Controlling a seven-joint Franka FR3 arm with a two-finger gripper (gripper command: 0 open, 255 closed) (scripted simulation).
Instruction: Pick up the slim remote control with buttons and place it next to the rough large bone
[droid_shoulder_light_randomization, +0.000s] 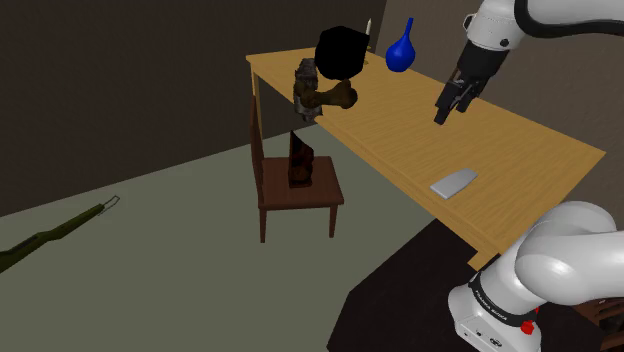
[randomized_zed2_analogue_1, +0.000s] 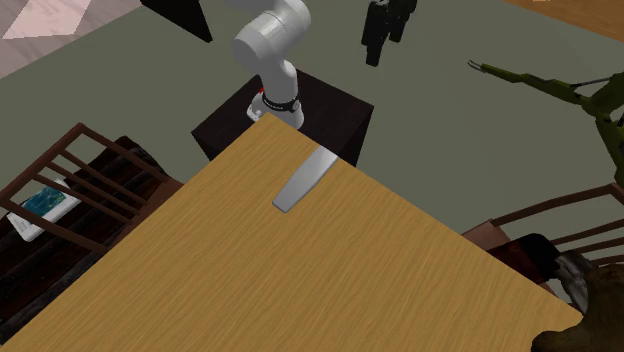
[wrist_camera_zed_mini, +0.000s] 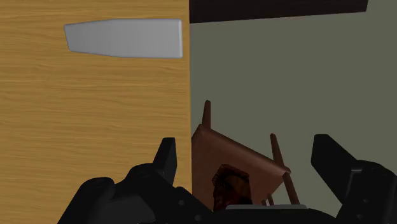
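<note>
The slim remote (droid_shoulder_light_randomization: 453, 183) is a plain grey tapered slab lying flat by the wooden table's (droid_shoulder_light_randomization: 520, 150) near edge. It also lies near the table's edge in the second exterior view (randomized_zed2_analogue_1: 303, 182) and in the wrist view (wrist_camera_zed_mini: 124, 38). The rough brown bone (droid_shoulder_light_randomization: 332, 97) rests at the table's far corner, beside a dark lumpy object. My gripper (droid_shoulder_light_randomization: 442, 112) hangs open in the air above the table's edge, a short way from the remote, with nothing between its fingers (wrist_camera_zed_mini: 167, 156). In the wrist view the gripper (wrist_camera_zed_mini: 248, 159) looks down past the table edge.
A blue vase (droid_shoulder_light_randomization: 400, 50) and a black blob (droid_shoulder_light_randomization: 345, 52) stand at the table's far end. A wooden chair (droid_shoulder_light_randomization: 297, 190) with a dark object on its seat stands beside the table. A long green gun-like thing (droid_shoulder_light_randomization: 55, 235) lies on the floor. My black stand (randomized_zed2_analogue_1: 300, 115) sits by the table.
</note>
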